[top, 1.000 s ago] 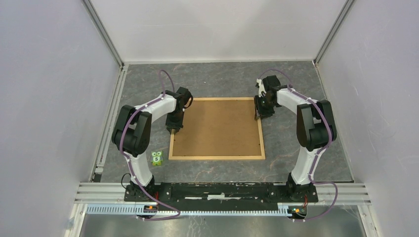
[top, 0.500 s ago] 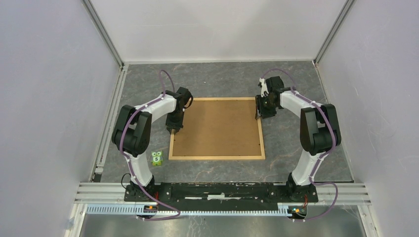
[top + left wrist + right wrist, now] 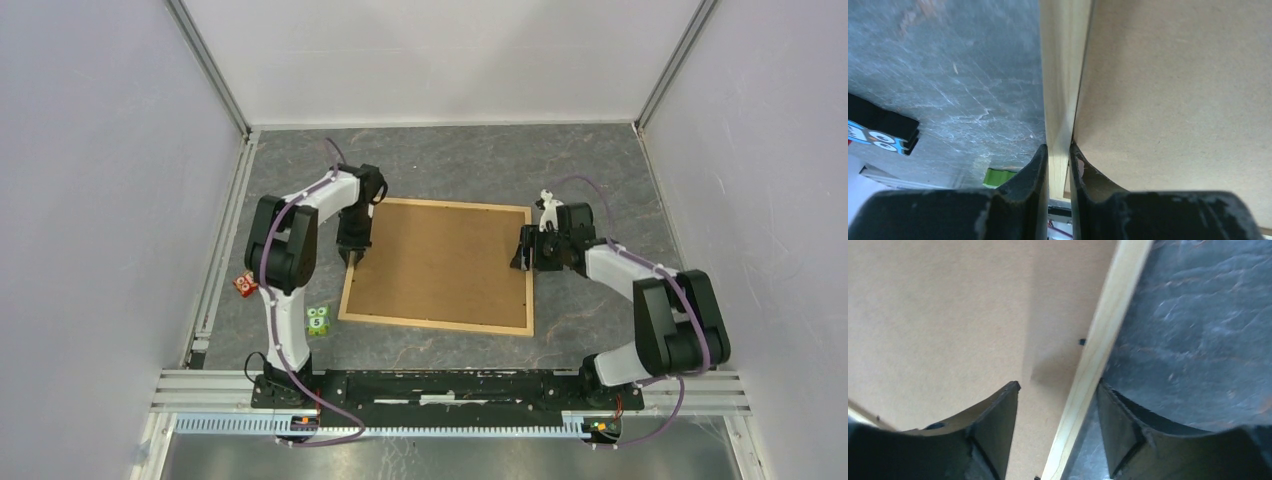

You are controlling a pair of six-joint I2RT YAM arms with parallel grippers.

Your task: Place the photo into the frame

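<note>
The frame (image 3: 435,325) has skewed clockwise and the right arm has swung outward.
The board (image 3: 440,260) fills it; the photo is hidden, probably beneath. The left gripper (image 3: 1059,150) pinches the left rail, and the right gripper (image 3: 1058,390) straddles the right rail, jaws apart. More turning appears left.

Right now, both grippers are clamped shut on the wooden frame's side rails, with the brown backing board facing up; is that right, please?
Not quite: only the left gripper is clamped on the frame. The right wrist view shows the right gripper open, merely straddling its rail. The brown backing board does face up.
</note>
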